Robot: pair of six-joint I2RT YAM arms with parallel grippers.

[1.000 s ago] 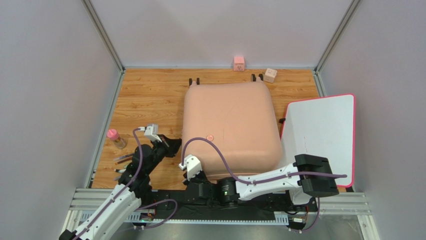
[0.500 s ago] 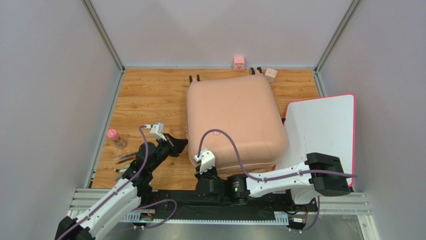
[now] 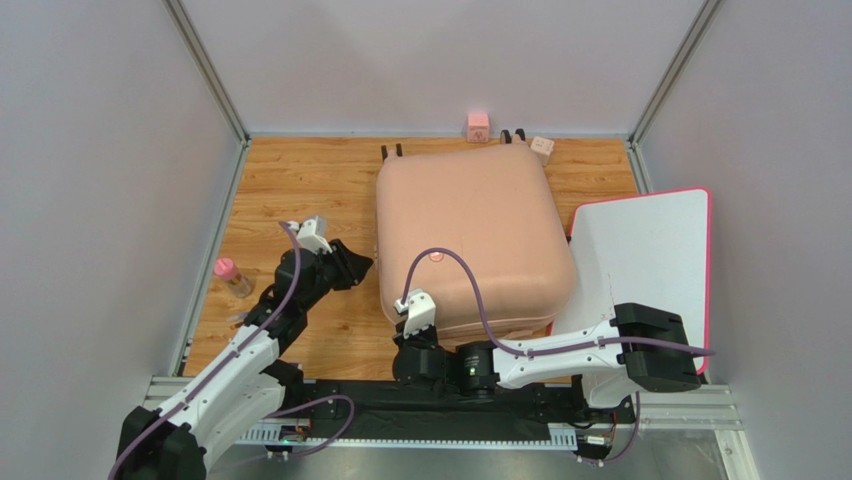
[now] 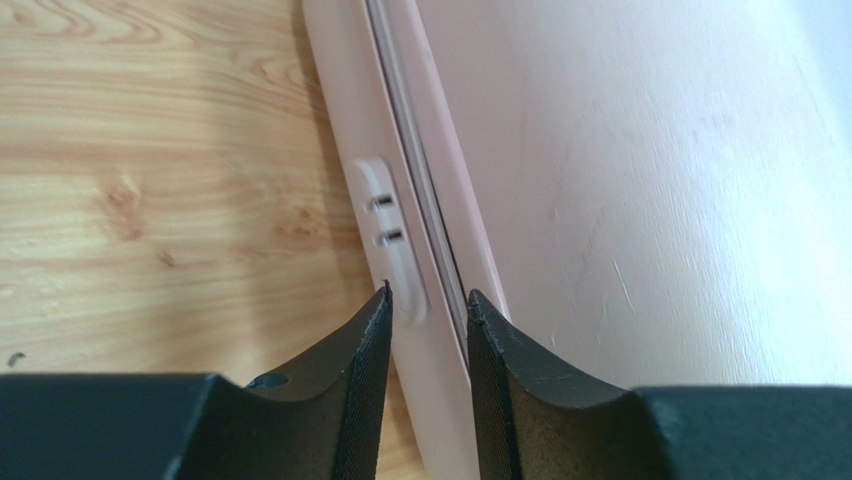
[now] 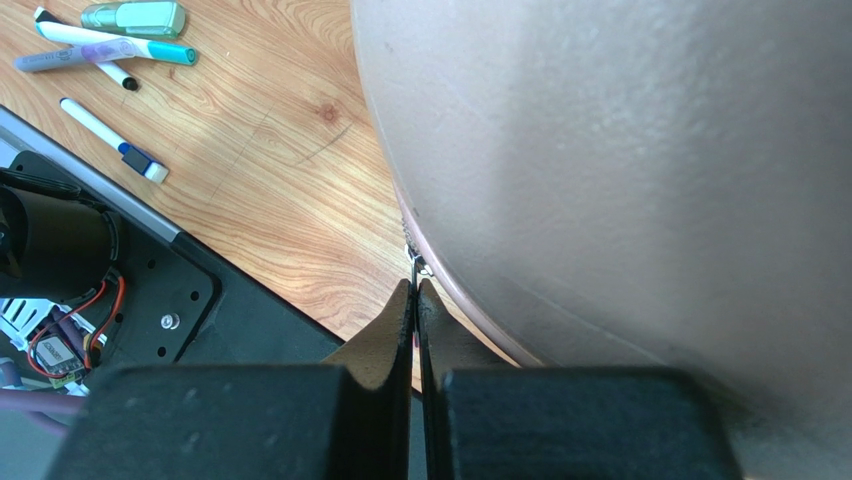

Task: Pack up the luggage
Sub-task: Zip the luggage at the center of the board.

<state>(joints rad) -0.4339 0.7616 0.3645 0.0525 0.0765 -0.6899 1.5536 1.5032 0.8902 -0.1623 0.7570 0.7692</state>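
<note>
A wooden desk [image 3: 300, 190] sits between grey walls. The luggage [image 3: 470, 235], pale pink and closed, lies flat at the desk's centre with its wheels toward the far wall. A white board [image 3: 645, 270] with a pink rim lies just beside it on the right.

The left gripper [image 3: 352, 268] is at the luggage's left side. Its jaws are narrowly parted, with the tips at the side seam next to a small white tab [image 4: 385, 225]. The right gripper [image 3: 425, 328] is at the near left corner. Its jaws are pressed together, and the tips meet a tiny metal piece [image 5: 414, 262] on the seam. I cannot tell whether they pinch it.

A pink-capped bottle [image 3: 232, 277] stands near the left edge. Two cubes, one pink [image 3: 478, 126] and one beige [image 3: 541, 150], sit by the far wall. Pens [image 5: 100, 50] lie near the arm bases.
</note>
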